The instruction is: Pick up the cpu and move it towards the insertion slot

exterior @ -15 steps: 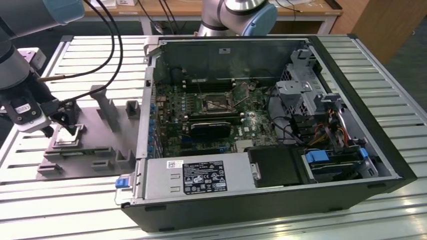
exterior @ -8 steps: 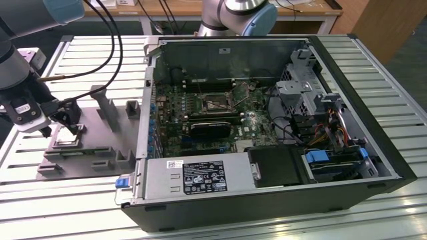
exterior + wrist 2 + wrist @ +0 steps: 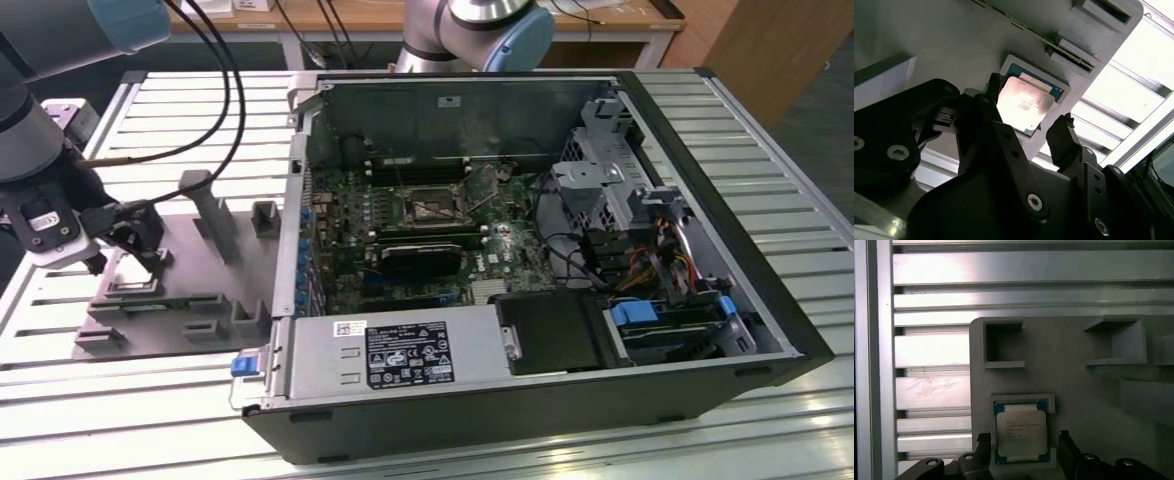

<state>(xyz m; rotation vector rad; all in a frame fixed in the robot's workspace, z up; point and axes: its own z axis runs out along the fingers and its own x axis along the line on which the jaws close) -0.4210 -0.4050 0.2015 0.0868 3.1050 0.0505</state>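
Observation:
The cpu [image 3: 1020, 432] is a small square chip with a silver top on a green board. It lies flat in a shallow recess of the grey fixture plate [image 3: 1074, 380], and the second wrist view shows the cpu [image 3: 1026, 102] too. My gripper [image 3: 1022, 445] is open just above it, one black finger [image 3: 983, 446] on each side and neither touching the chip. In the exterior view the gripper [image 3: 127, 258] hangs over the fixture plate [image 3: 174, 300] at that view's left. The insertion slot [image 3: 430, 206] is a square metal-framed socket on the motherboard inside the open computer case.
The open computer case [image 3: 747, 200] takes up the middle and right of the slatted metal table [image 3: 80, 400]. Grey upright blocks [image 3: 200, 200] stand on the fixture plate close to the gripper. Black cables [image 3: 227, 90] hang from the arm. The case wall [image 3: 300, 200] stands between plate and motherboard.

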